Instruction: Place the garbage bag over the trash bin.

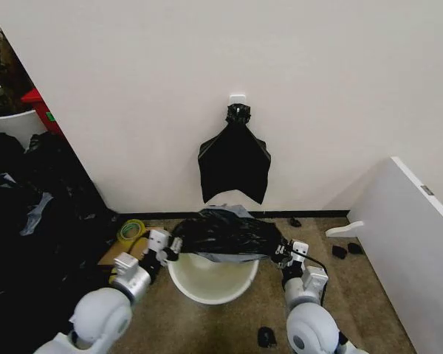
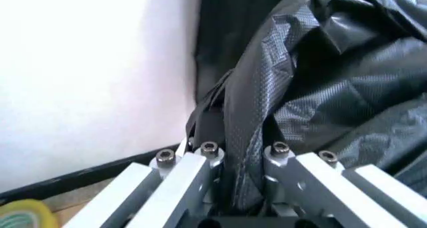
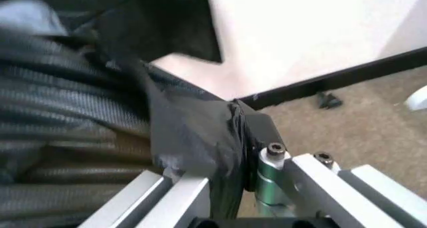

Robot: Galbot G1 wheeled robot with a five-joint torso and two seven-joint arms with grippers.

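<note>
A cream-white trash bin point(image 1: 211, 285) stands on the floor between my two arms. The glossy black garbage bag point(image 1: 225, 234) is stretched across the far part of its rim, leaving the near part of the mouth uncovered. My left gripper point(image 1: 171, 248) is shut on the bag's left edge; in the left wrist view a fold of the garbage bag point(image 2: 257, 118) runs down between the fingers point(image 2: 200, 168). My right gripper point(image 1: 283, 253) is shut on the bag's right edge, and the right wrist view has the garbage bag point(image 3: 193, 133) pinched in its jaws.
A flat black bundle point(image 1: 235, 161) hangs from a wall hook above the bin. A heap of black plastic point(image 1: 37, 221) fills the left side. A yellow tape roll point(image 1: 131, 229) lies left of the bin, a white panel point(image 1: 410, 243) stands at right, and small dark items point(image 1: 266, 337) dot the carpet.
</note>
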